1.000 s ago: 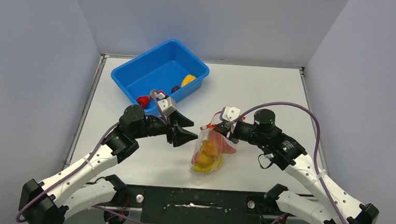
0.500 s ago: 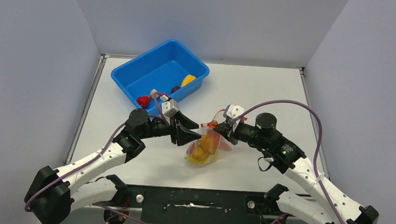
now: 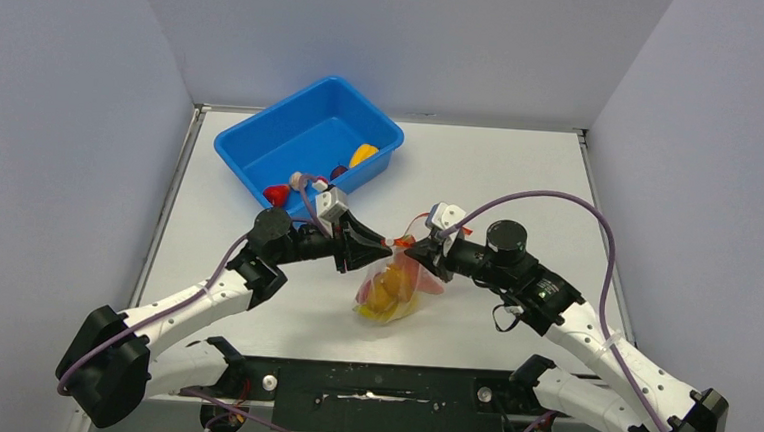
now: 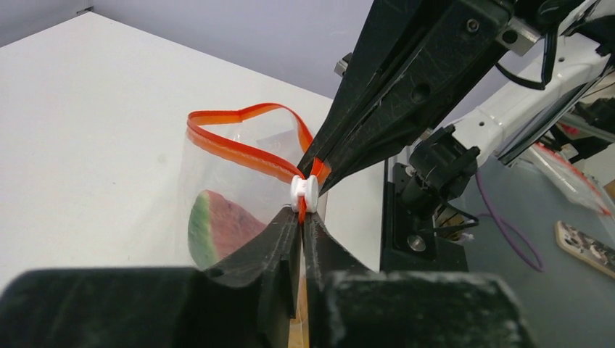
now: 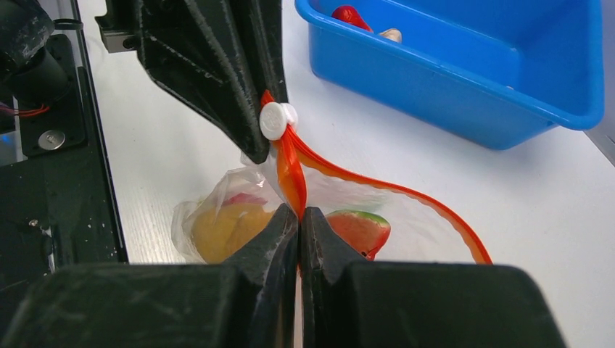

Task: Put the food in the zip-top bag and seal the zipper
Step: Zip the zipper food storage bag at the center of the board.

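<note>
**Two claws meeting tip to tip at the bag's mouth**

On the table [image 3: 521,174], the blue tub [image 3: 297,141] sits at the far left with a few toy pieces in it. Nearer you, the clear bag [image 3: 388,292] hangs between the arms. It holds yellow-orange food [image 5: 217,228] and a watermelon slice [image 4: 217,221], and its bottom appears to rest on the table.

The left claw [image 4: 302,217] is pinched closed on the bag's edge just below the white slider [image 4: 304,193]. The right claw [image 5: 299,216] is likewise clamped on the orange zipper [image 5: 406,196].

Note the key relation: the slider lies at the left claw's tips, the nearer of the two. From this pinch point the zipper's unsealed length loops away as an open arc towards the right arm's side. Sealing would likely mean running the slider along that arc.
</note>
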You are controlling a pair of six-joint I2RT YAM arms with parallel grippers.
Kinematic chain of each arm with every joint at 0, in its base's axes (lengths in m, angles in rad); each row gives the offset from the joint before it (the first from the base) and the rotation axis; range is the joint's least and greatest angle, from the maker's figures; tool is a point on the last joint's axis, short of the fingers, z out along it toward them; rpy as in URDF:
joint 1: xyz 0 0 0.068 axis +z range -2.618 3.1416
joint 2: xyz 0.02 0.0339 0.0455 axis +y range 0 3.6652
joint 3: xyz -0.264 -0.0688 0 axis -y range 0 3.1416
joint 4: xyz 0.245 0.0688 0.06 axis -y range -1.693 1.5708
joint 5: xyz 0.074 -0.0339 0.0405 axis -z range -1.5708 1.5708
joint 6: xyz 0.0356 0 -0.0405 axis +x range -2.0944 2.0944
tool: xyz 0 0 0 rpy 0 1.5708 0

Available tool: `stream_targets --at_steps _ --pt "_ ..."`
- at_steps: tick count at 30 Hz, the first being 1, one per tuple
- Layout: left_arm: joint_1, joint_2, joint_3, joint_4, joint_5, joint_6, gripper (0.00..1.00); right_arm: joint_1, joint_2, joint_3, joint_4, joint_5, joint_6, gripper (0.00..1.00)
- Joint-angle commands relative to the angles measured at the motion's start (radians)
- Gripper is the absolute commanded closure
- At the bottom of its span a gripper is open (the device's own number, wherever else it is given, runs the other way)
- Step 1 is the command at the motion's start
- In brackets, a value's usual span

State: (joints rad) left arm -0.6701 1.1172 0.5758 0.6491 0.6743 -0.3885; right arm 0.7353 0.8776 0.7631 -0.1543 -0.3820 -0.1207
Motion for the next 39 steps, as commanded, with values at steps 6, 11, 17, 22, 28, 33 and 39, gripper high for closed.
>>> stream_targets --at_steps 6,11,17,22,28,33,39 --pt "0.006 -0.046 0.002 0.038 0.033 0.072 1.0 0.016 -0.031 0.058 -0.019 -0.039 -0.05 0.75" --pt "0.007 -0.068 0.012 -0.03 0.067 0.148 1.0 0.016 -0.017 0.149 -0.098 -0.121 -0.088 0.64" --pt "0.006 -0.063 0.013 -0.043 0.091 0.175 1.0 0.014 0.02 0.222 -0.134 -0.184 -0.167 0.73" --pt "0.007 -0.058 0.008 -0.027 0.111 0.164 1.0 0.028 0.086 0.27 -0.223 -0.285 -0.257 0.7" --pt "0.007 -0.069 -0.007 -0.019 0.113 0.163 1.0 0.036 0.126 0.295 -0.212 -0.268 -0.279 0.69" --pt "0.007 -0.067 -0.008 -0.018 0.119 0.166 1.0 0.036 0.176 0.315 -0.214 -0.271 -0.292 0.69" --pt "0.007 -0.068 -0.014 -0.015 0.127 0.173 1.0 0.036 0.214 0.341 -0.224 -0.284 -0.307 0.69"
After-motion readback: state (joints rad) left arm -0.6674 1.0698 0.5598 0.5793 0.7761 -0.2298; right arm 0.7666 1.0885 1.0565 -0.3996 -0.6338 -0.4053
